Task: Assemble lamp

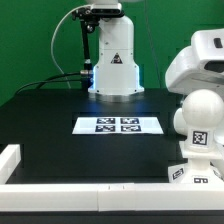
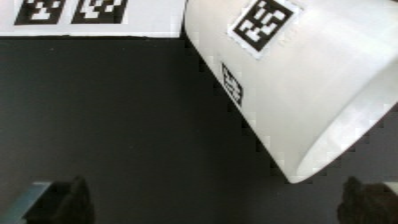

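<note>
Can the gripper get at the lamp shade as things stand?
Probably yes: the shade lies bare on the table below the open gripper, nothing over it, though its wide body may need a rim grasp.

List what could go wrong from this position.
1. The shade lies on its side. Its tapered, rounded wall may roll or slip when pinched.
2. The claw is open with only bare table between its fingers, so closing now would likely catch nothing.
</note>
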`<state>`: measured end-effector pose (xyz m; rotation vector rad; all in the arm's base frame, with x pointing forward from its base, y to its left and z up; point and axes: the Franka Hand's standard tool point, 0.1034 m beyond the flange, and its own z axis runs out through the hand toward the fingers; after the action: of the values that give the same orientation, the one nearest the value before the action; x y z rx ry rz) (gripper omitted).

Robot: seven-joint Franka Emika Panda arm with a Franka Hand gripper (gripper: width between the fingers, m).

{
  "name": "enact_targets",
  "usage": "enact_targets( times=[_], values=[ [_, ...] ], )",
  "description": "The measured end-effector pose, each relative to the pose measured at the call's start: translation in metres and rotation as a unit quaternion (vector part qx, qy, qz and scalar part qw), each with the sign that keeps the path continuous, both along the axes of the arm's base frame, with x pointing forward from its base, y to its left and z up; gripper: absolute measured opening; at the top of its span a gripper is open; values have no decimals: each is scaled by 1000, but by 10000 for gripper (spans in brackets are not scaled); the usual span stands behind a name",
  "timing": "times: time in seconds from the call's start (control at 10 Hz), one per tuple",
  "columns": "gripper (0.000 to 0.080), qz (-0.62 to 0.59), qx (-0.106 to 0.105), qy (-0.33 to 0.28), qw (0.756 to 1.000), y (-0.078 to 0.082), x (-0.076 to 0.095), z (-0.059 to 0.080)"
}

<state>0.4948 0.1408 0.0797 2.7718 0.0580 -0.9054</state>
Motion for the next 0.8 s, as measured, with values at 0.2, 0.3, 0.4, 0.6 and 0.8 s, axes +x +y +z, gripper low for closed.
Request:
enact_targets(
  times=[0.2,0.3,0.4,0.6,0.8],
  values=[
    [699,-13,-13,0,1000,8,-12,-8],
    [699,-11,-13,3,1000,14,-20,-14],
    [699,-14,-17,5,1000,15,-27,-19],
    [699,-23,-28,14,999,12,-35,-25],
    [672,-25,-30,15,999,10,-36,-27]
  ],
)
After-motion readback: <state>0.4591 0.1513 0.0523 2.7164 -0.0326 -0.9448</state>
